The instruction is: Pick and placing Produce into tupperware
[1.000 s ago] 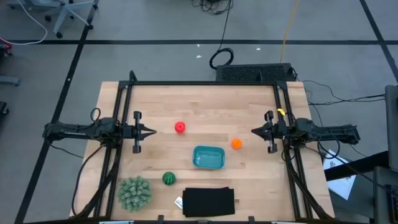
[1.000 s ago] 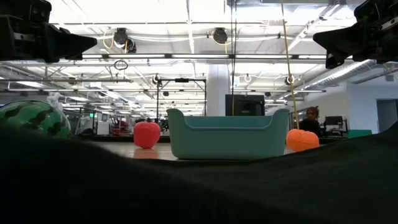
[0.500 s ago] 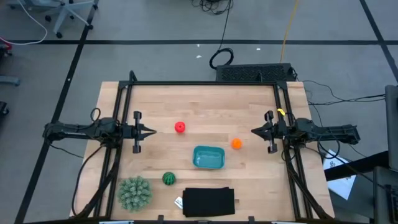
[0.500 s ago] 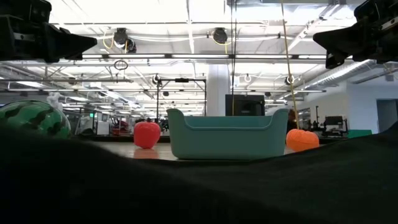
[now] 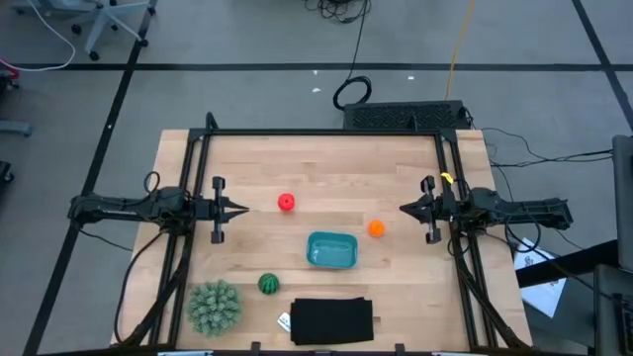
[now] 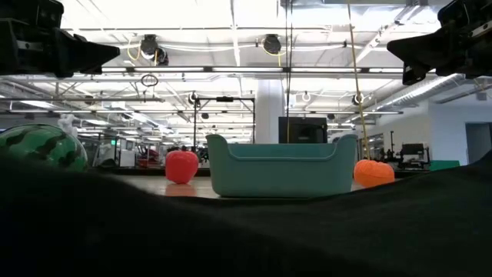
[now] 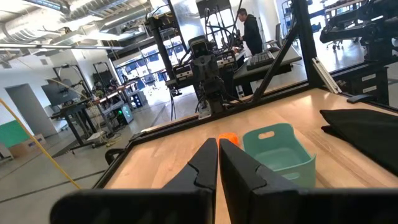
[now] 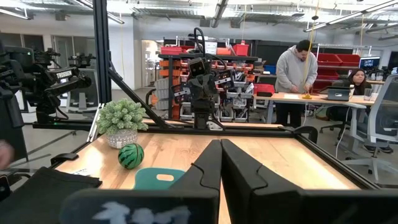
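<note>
I held the left hand (image 5: 240,209) closed and empty, near the red fruit (image 5: 286,203). The right hand (image 5: 406,210), also closed, hung beside the orange ball (image 5: 376,228). The teal tupperware (image 5: 331,250) sat mid-tabletop (image 5: 326,168); the striped green ball (image 5: 268,284) lay apart.

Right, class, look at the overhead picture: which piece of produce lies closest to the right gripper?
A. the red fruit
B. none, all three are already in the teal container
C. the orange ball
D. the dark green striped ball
C. In the high view the orange ball sits on the table just inward of the right gripper, beside the teal container.
</note>
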